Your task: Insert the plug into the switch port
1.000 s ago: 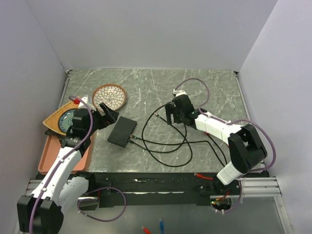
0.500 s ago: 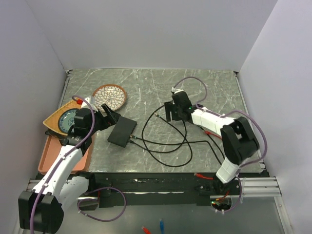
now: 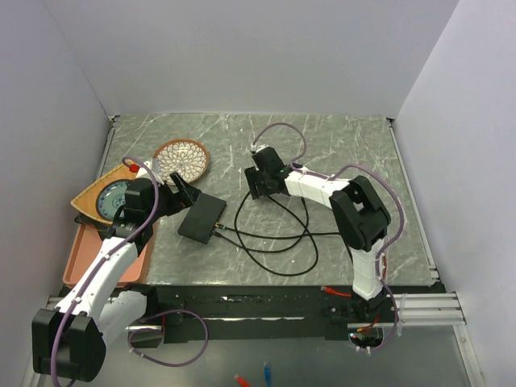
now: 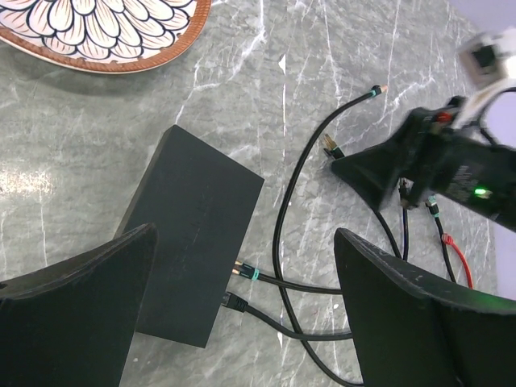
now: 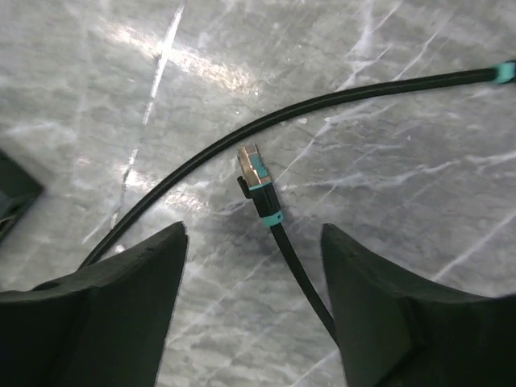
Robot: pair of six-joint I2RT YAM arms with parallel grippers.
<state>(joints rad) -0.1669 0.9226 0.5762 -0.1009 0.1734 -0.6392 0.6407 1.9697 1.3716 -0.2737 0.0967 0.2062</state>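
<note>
The switch [image 3: 201,216] is a flat matte-black box lying left of the table's centre; it also shows in the left wrist view [image 4: 193,242]. Two black cables [image 4: 242,271] are plugged into its near-right edge. My left gripper [image 3: 181,194] is open and empty, its jaws well above the table near the switch [image 4: 246,235]. A free plug [image 5: 254,173] with a gold tip and teal bands lies on the marble. My right gripper [image 3: 258,184] is open just above it, and the plug lies between the spread fingers [image 5: 254,232]. The plug also shows in the left wrist view [image 4: 329,146].
A round patterned dish [image 3: 181,159] sits behind the switch. An orange tray [image 3: 81,254] and a yellow plate holding a blue plate [image 3: 103,200] are at the left edge. Black cable loops [image 3: 278,242] lie across the middle. Another loose cable end [image 4: 376,89] lies farther back.
My right gripper has moved left across the table, from right of centre to over the free plug. The left gripper has shifted only slightly by the switch.
</note>
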